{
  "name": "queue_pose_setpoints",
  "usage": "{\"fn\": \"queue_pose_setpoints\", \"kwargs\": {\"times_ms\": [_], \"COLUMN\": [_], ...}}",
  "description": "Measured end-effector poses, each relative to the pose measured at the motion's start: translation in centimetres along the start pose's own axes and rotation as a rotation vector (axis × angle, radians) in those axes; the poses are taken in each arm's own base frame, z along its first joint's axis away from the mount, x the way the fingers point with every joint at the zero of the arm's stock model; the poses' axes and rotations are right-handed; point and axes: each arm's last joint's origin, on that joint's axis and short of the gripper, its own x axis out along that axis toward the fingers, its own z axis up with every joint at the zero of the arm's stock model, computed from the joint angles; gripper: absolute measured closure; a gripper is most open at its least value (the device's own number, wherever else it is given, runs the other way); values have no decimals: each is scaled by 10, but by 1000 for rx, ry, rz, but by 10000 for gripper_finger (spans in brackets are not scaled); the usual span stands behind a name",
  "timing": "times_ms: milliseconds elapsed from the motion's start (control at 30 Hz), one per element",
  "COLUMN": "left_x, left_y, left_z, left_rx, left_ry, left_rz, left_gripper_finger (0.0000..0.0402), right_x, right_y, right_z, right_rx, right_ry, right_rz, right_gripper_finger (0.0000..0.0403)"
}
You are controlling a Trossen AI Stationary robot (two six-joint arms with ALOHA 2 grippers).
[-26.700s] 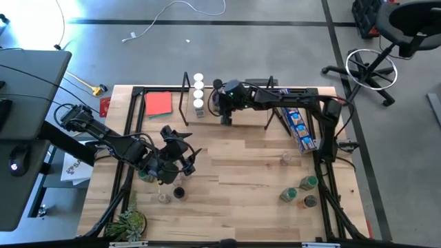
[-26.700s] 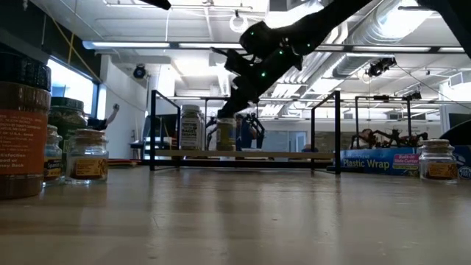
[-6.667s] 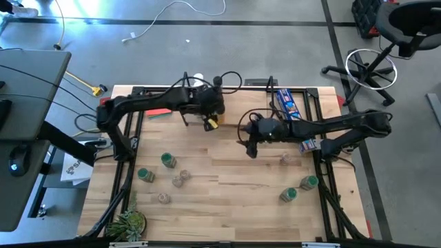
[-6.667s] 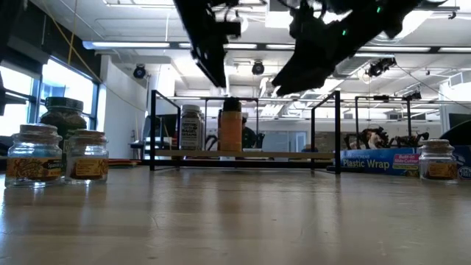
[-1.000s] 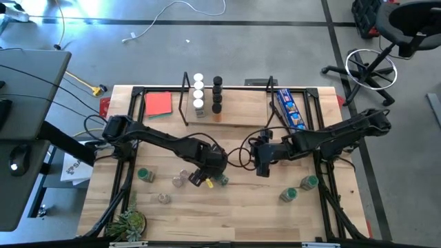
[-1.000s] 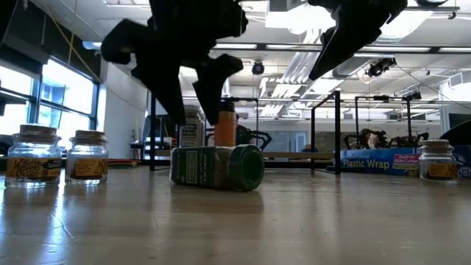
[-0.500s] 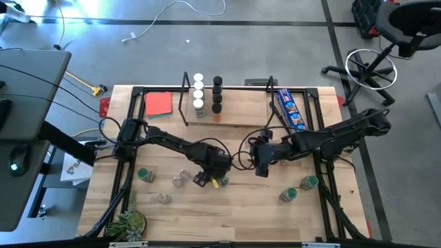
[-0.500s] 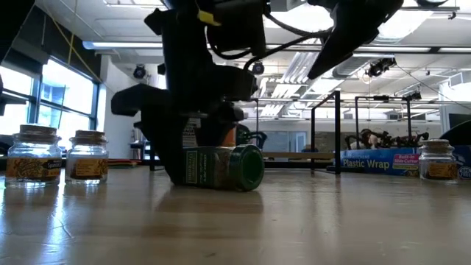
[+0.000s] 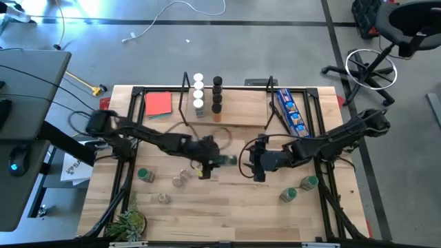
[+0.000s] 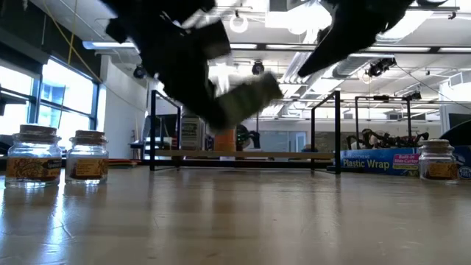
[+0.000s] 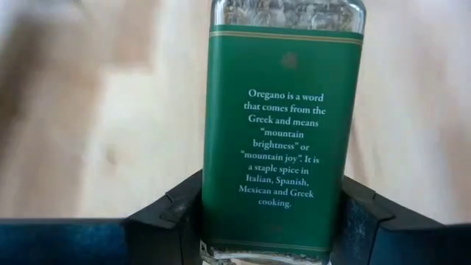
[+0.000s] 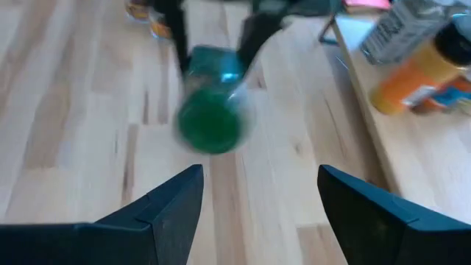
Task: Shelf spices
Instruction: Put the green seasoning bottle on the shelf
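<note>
Glass, rigid and light but breakable and likely slick, the green-labelled oregano jar (image 11: pixel 283 125) sits clamped across its lower body between the fingers of the left pincer (image 9: pixel 207 162), lifted off the worktop (image 9: pixel 234 207), facing the open right pincer (image 9: pixel 252 164), shelf (image 9: pixel 241 114) beyond.

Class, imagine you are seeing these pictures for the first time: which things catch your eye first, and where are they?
Mid-table, the left gripper holds a green-labelled oregano jar lifted off the wood, lid toward the open right gripper facing it. Behind them, the shelf at the table's far edge carries a row of white-lidded jars and a row of black-lidded jars.
</note>
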Motion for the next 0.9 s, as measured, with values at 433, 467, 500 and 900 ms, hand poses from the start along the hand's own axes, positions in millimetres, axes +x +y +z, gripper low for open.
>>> {"fn": "queue_pose_setpoints", "kwargs": {"times_ms": [433,467,500,900], "left_x": [-46,-46,-47,-48], "left_y": [-9,-11,-12,-16], "left_z": [-1,-1,0,1], "left_rx": [-215,-211,-204,-192], "left_ry": [-599,-611,-620,-639], "left_rz": [188,192,199,191], "left_gripper_finger": [215,215,215,215], "right_x": [16,15,14,9], "right_y": [-30,-32,-33,-42], "right_z": [21,23,25,35], "right_rx": [176,178,179,186], "right_ry": [-531,-559,-582,-702], "right_rz": [112,141,163,99], "right_gripper_finger": [142,142,142,142]}}
